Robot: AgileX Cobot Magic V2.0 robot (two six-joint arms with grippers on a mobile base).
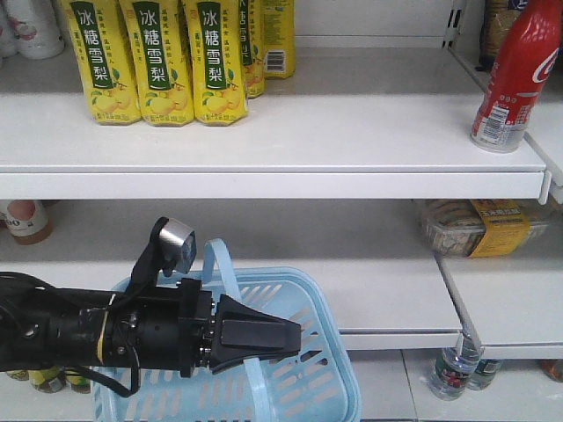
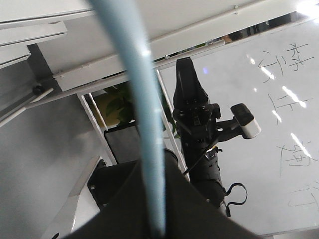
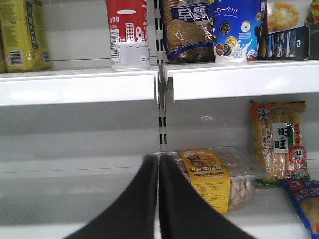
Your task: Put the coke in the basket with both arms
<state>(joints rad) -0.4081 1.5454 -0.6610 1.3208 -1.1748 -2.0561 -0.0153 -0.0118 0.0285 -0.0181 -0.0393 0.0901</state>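
Left gripper (image 1: 286, 338) pinches the strap handle (image 1: 220, 255) of the basket (image 1: 308, 387). The front view misses the right gripper (image 3: 158, 169); its wrist view shows the fingers pressed together, empty. Coke (image 1: 515, 79) stands on the upper shelf (image 1: 264, 141).

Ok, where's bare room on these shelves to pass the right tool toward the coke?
Top shelf is bare between the yellow drinks and the coke. Middle shelf is bare left of the snack box. Crowded: far left, around the drinks.
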